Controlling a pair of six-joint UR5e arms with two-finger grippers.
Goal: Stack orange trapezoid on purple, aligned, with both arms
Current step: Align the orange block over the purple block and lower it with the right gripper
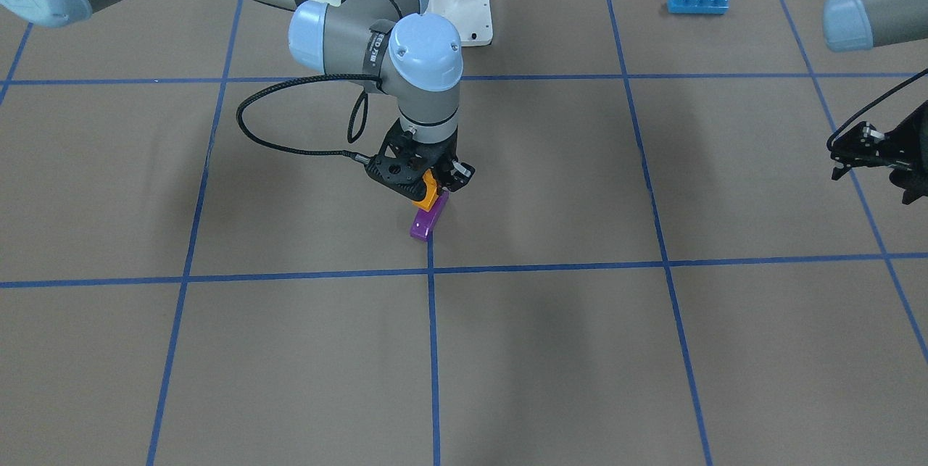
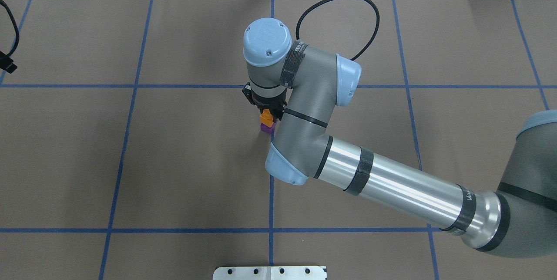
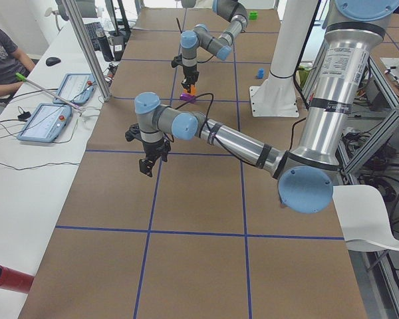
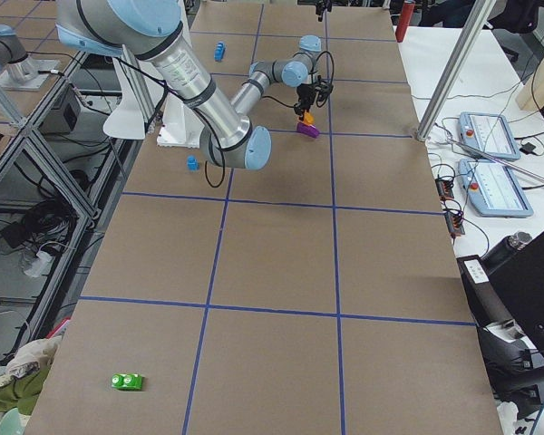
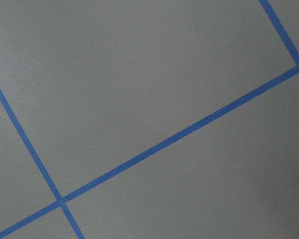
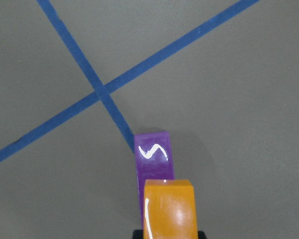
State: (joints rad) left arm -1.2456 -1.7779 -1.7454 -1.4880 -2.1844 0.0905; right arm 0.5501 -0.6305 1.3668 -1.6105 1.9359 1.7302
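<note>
Clamping on the orange trapezoid (image 1: 431,194) is seen at the right jaws. The brick is held just over the rear end of the purple (image 1: 425,224), which lies on the counter (image 1: 580,364) across a blue tape line (image 1: 433,350). Contact between the bricks cannot be told. The left jaws are kept well apart from both bricks; they are open.

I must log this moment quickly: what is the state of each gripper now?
Left gripper: open.
Right gripper: closed on the orange brick, just over the purple brick.
</note>
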